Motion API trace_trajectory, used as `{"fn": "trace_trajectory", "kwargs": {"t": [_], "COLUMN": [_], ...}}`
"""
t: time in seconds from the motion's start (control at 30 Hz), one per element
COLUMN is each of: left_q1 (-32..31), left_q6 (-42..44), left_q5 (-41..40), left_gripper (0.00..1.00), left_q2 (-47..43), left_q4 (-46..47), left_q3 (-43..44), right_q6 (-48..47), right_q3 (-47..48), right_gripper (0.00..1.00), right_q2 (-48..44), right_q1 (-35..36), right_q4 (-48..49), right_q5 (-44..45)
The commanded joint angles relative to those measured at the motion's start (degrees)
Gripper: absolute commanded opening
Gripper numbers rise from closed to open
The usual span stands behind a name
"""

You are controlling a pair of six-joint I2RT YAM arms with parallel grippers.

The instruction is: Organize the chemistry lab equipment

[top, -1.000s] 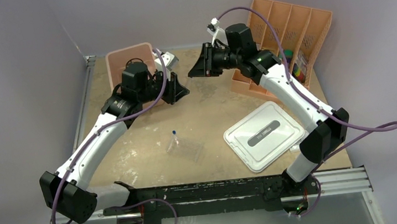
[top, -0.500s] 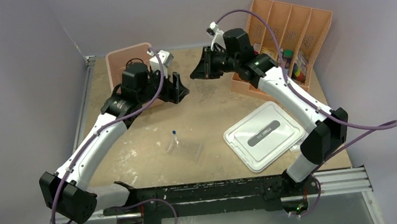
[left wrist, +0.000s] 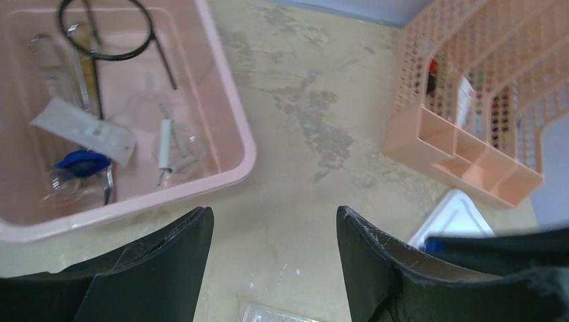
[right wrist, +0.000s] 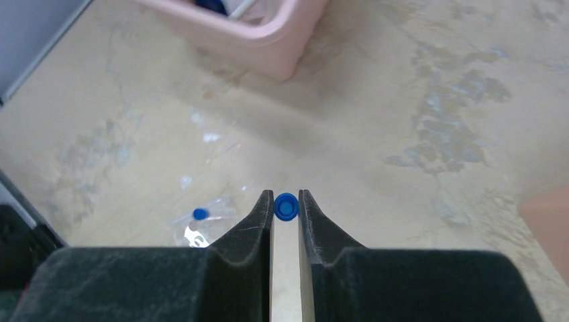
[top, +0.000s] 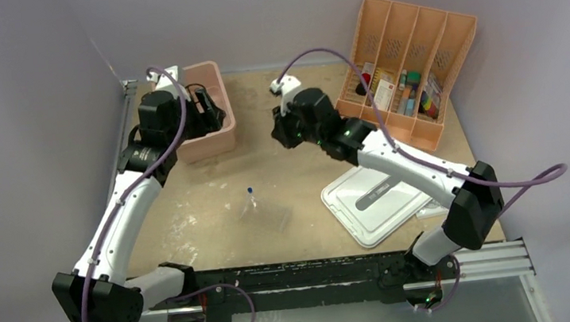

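Lab equipment lies mostly in the pink tub [left wrist: 231,127], where I see the black wire ring [left wrist: 164,67] and the blue-based glass piece [left wrist: 79,166]. The divided organizer [top: 456,31] stands well apart, at the right. Since a second ago the two arms have separated. My left gripper [left wrist: 274,225] has spread wide and pulled back beside the tub, holding nothing, while my right gripper [right wrist: 286,201] is pinching a blue-capped thin tube [right wrist: 286,207]. I judge that the handover is finished and the tube can go next to the organizer.

Table [top: 299,171] lies open between pink bin [top: 216,142] and orange organizer [top: 454,35]; clear plastic tray [top: 270,217] nearer.
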Motion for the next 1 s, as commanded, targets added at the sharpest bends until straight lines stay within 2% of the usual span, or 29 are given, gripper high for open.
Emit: {"fn": "trace_trajectory", "kwargs": {"t": [0.0,0.1,0.17,0.27,0.6,0.97], "left_q1": [-0.2,-0.2,-0.2,-0.2,-0.2,-0.2], "left_q6": [-7.5,-9.9,-10.7,-10.6,-14.1,-14.1], "left_q5": [-15.7,-24.3,-26.8,-27.7,-30.2,-34.5], "left_gripper": [0.66,0.66,0.66,0.66,0.66,0.66], "left_q2": [-2.8,-3.6,-4.2,-4.9,-3.5,-6.4], "left_q4": [-5.8,-9.8,-10.6,-10.5,-14.0,-13.6], "left_q3": [1.9,3.0,3.3,3.2,5.4,4.9], "right_q6": [-6.5,-9.3,-12.1,-14.6,-14.7,-13.3], "right_q3": [-4.6,-8.8,-12.0,-15.0,-21.7,-23.7], "right_gripper": [0.09,0.09,0.09,0.09,0.08,0.07], "right_q2": [-3.7,-4.6,-4.7,-4.4,-3.7,0.4], "right_q1": [6.9,11.1,13.7,16.0,20.1,21.6], "right_q4": [8.7,13.4,16.5,19.9,30.2,35.7], "right_q5": [9.1,9.7,10.0,10.5,10.1,8.1]}}
